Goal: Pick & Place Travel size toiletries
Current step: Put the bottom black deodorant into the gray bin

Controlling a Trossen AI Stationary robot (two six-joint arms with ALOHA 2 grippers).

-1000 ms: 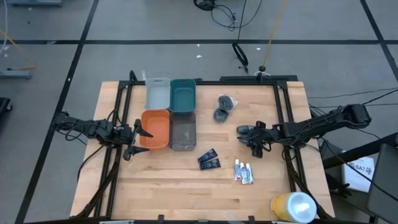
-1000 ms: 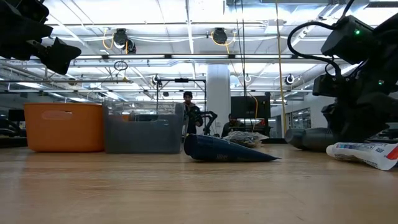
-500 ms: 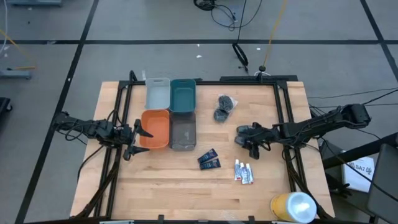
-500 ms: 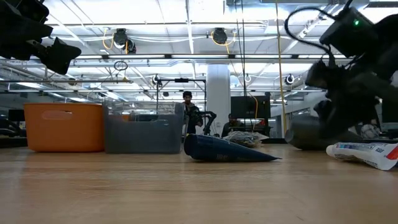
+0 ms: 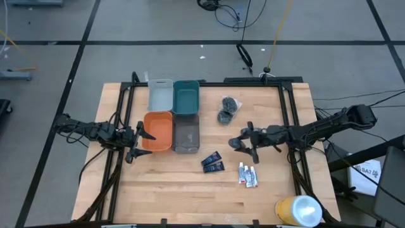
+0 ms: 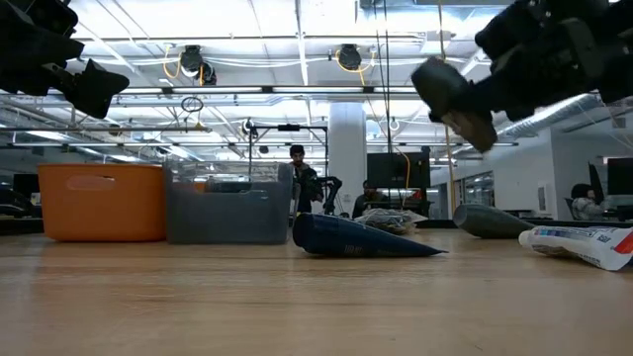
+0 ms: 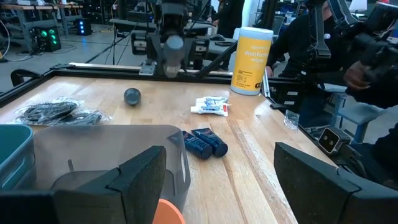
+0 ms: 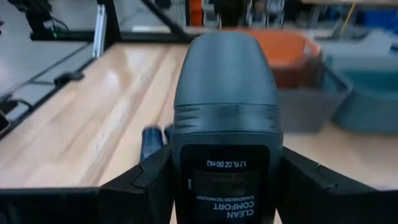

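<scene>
- Dark grey oval bottle (image 8: 225, 124), right wrist view: clamped between the two fingers of the right gripper (image 8: 227, 186), pressed on both flanks, rounded cap end pointing forward. Long axis in line with the fingers, aimed at the orange bin (image 8: 292, 53) and grey bin (image 8: 311, 102) ahead. Label readable: "CLEAN COMFORT", with a smaller line of print above it giving the volume.
- High view: right gripper (image 5: 242, 143) out over the middle of the table, between the puffs (image 5: 227, 109) and the dark blue packets (image 5: 212, 163), with the white tubes (image 5: 248, 175) just beside. Bins off toward the left arm's side, grey bin (image 5: 186, 134) the closest. Left gripper (image 5: 140, 142) parked beside the orange bin (image 5: 158, 130), nearer the bins but with nothing in it.
- Low view: held bottle (image 6: 455, 99) well clear of the tabletop, tilted, cap end down. Second bottle (image 6: 492, 220) lying on the wood below and behind, near a tube (image 6: 579, 244) and a packet (image 6: 361, 237).
- Left wrist view: left gripper (image 7: 230, 186) spread wide and empty, at the edge of the orange bin (image 7: 112, 149). Yellow cylinder (image 7: 251, 60) at the far edge, printed with what seems to read "disinfecting".
- Judged from all this: let go of the bottle over the middle of the table next.
</scene>
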